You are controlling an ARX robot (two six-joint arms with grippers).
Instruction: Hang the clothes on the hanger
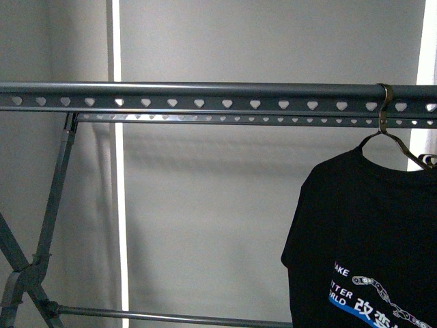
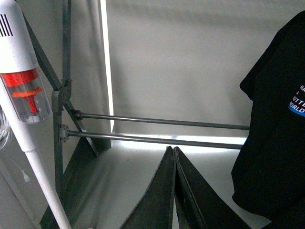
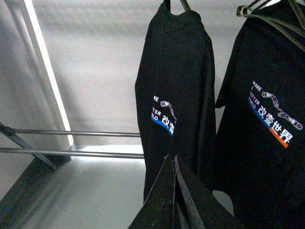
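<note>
The T-shirt (image 1: 365, 239) already hangs from the rack's rail (image 1: 205, 96), far along it toward the right end, on a wire hanger (image 1: 392, 140) whose hook loops over the rail so the weight pulls straight down and the cloth falls flat below it. The right wrist view shows two printed shirts side by side under the rail: one edge-on (image 3: 174, 90) and a second (image 3: 269, 119) with an orange stripe beside it, each on its own hanger. Neither arm shows in the front view. The left gripper (image 2: 174, 191) sits low, near the rack's lower crossbars (image 2: 157, 131), jaws pressed together on nothing. The right gripper (image 3: 174, 195) is in front of the shirts, jaws likewise closed and empty. By my judgement the hanging is done and both arms are parked clear so the shirts swing free.
</note>
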